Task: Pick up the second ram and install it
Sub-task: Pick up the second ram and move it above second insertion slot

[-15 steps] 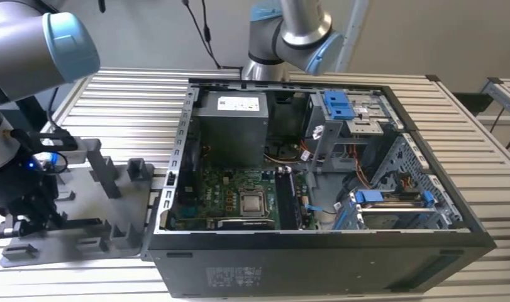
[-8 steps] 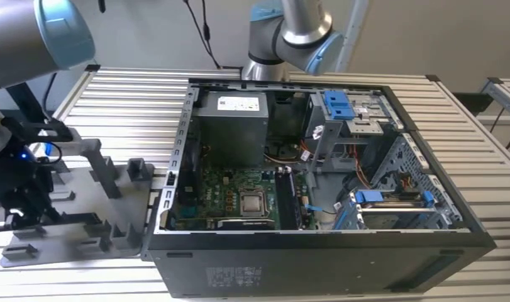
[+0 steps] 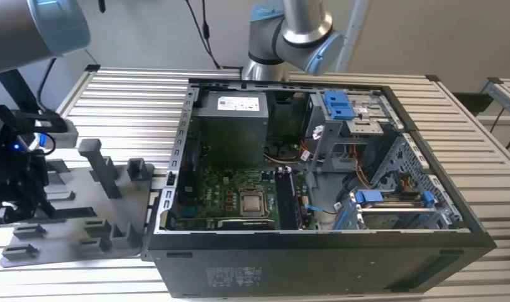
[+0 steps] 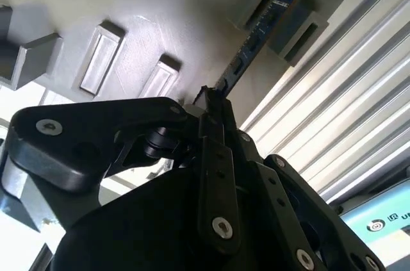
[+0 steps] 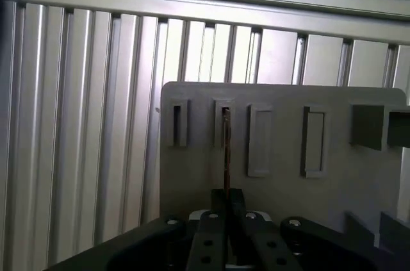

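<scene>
The second ram [image 5: 225, 149] is a thin dark board held on edge in my gripper, clear of the slots of the grey holder tray [image 5: 282, 136]. In the second wrist view the ram [image 4: 250, 47] runs from near a slotted post down to my gripper [image 4: 208, 101]. My gripper [image 5: 227, 197] is shut on the board near its middle, one black finger on each face. In the exterior view my gripper [image 3: 16, 201] hangs low over the tray [image 3: 87, 214] at that view's left, beside the open computer case [image 3: 187, 157].
The case holds a green motherboard [image 3: 238, 195], a grey power-supply box [image 3: 229, 119] and blue-tabbed drive cages [image 3: 389, 201]. Upright posts [image 3: 99, 167] rise from the tray near my gripper. A ribbed metal tabletop [image 3: 121, 107] lies under everything. A second arm's base [image 3: 284, 38] stands behind the case.
</scene>
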`<state>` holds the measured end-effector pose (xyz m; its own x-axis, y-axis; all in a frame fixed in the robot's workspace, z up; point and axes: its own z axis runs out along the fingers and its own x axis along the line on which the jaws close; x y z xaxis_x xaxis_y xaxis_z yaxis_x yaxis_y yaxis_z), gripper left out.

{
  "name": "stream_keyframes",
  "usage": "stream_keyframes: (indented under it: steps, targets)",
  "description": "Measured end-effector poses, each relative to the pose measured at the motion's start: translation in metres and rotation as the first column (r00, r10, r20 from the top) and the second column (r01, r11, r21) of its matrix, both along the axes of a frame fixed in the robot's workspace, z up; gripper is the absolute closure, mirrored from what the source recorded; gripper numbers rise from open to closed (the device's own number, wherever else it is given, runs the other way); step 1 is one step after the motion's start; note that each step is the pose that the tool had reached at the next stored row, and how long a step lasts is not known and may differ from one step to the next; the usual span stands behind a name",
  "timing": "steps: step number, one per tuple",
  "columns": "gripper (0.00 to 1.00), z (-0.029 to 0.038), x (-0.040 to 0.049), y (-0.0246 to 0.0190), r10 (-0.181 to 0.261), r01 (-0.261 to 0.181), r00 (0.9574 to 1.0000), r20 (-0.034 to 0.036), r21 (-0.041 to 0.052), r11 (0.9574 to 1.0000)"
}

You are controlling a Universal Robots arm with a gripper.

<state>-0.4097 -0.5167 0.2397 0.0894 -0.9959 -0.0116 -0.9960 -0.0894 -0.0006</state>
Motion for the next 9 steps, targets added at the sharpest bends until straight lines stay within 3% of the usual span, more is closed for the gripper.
stream_keyframes:
  steps: [9]
  targets:
    - [0.86,0.0131,0.0000,0.0000,-0.010,0.010,0.9999,0.0001,0.0001,0.9999]
